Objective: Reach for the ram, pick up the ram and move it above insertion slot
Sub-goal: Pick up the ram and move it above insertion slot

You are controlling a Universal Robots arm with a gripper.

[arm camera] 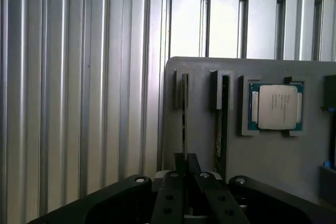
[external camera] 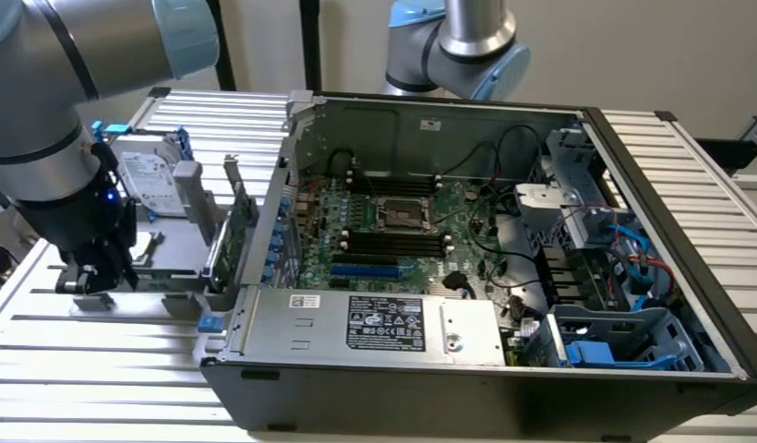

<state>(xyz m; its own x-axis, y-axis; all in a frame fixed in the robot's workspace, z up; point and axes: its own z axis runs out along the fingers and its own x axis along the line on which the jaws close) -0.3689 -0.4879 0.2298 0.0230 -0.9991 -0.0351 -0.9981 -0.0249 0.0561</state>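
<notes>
**Fingers clamped on the ram, down at the holder**

Here we are at the exterior view's left of the open computer case [external camera: 391, 397]. The arm [external camera: 46, 111] is bent low, with the gripper [external camera: 95, 277] just above the grey holder [external camera: 169, 277] that sits on the ribbed bench [external camera: 83, 369].

From the wrist, the ram [arm camera: 185, 119] hangs on its thin edge above one of the holder's [arm camera: 205, 77] narrow slots. It runs straight in between the fingers [arm camera: 194, 166]. They are pinched together on that edge, one on each side, a firm grip on the stick. The ram looks raised clear of its slot, not seated in it.

Just beside it, in the neighbouring slot, a second thin dark stick [arm camera: 223, 114] stands on edge as well, untouched. Beyond that, a silver-topped processor chip [arm camera: 275, 107] lies flat in its own square recess. The bench's [arm camera: 79, 103] aluminium ribs stretch away past the holder.

Back outside, a silver hard drive [external camera: 150, 180] stands behind the arm. A taller green expansion card [external camera: 239, 235] stands upright between the holder and the case wall. Inside the case lies the motherboard [external camera: 403, 231], its black insertion slots [external camera: 397, 242] in rows near the processor socket [external camera: 397, 210]. Those slots are well apart from the ram, with the case wall between them.
</notes>
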